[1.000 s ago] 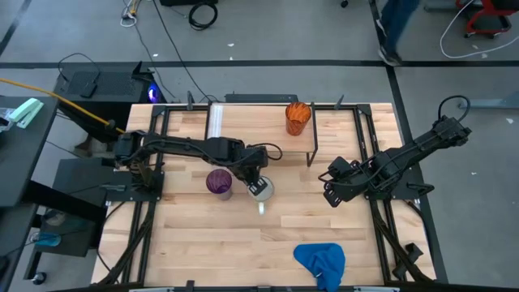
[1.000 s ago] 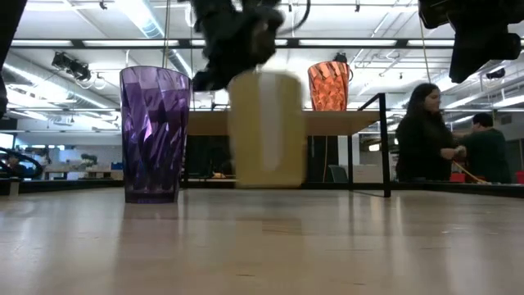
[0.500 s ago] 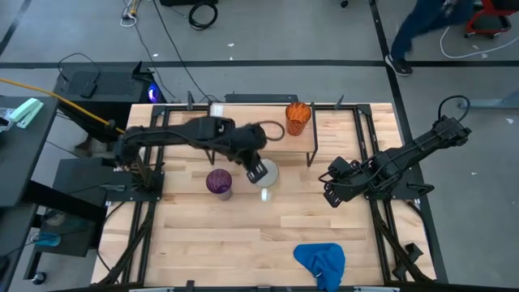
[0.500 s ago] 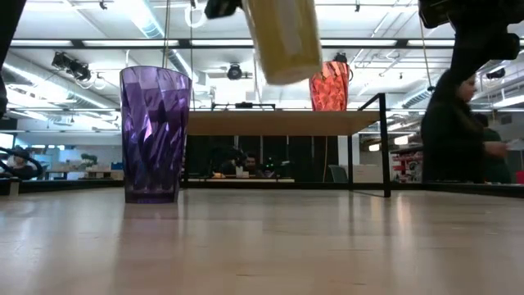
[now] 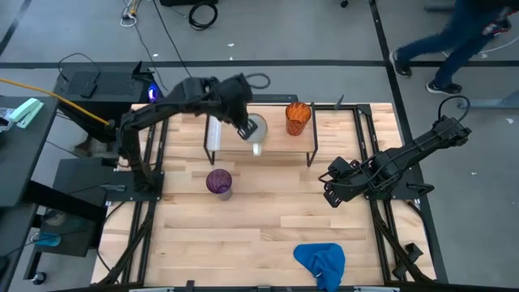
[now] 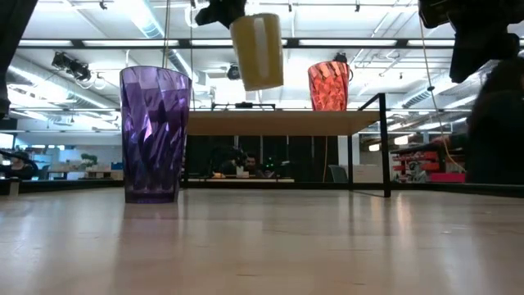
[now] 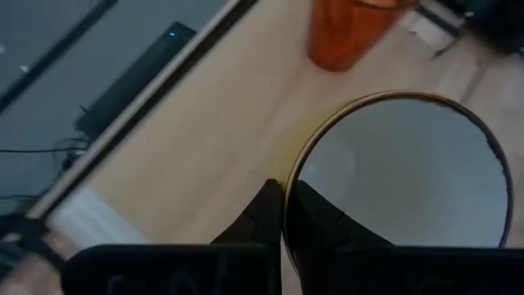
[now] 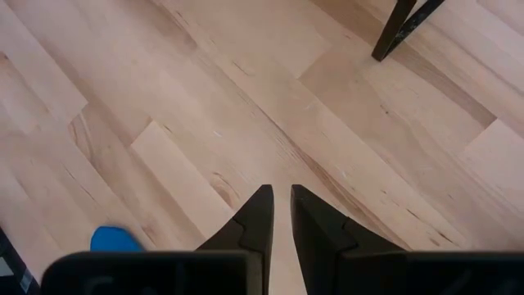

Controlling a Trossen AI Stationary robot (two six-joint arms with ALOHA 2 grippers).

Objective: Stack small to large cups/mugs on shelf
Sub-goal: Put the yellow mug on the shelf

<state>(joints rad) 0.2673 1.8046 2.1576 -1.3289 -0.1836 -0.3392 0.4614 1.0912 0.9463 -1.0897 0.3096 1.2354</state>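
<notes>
While unlabelled, yellow mug point(image 5: 254, 129) hangs over shelf point(image 5: 280, 139).

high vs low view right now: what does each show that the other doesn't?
High only: the blue cloth at the table's near edge.

Low only: the mug hangs clear above the shelf board, not resting on it.

Both: left gripper holding the mug, orange cup on the shelf, purple tumbler on the table.
</notes>
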